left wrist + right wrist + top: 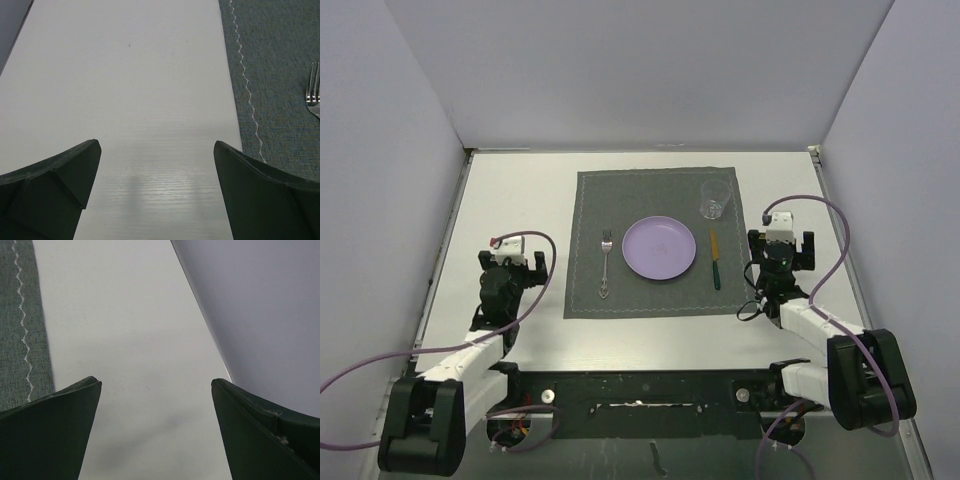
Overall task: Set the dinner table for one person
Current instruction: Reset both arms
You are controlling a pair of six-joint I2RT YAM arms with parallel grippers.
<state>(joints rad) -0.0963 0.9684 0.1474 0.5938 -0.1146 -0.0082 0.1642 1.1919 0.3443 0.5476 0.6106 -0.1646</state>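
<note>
The white bench [520, 200] lies under everything, with a grey placemat [585, 200] at its middle. A purple plate [659, 249] sits centred on the placemat. A fork [606, 262] lies on its left part, a knife [715, 257] on its right and a glass [714, 201] near its far right corner, handy for a diner. The left gripper [156, 143] and right gripper [156, 381] flank the placemat, jaws wide and empty, so the setting looks complete.

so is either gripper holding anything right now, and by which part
Nothing is held: the left gripper and the right gripper are both open, each over the table.
</note>
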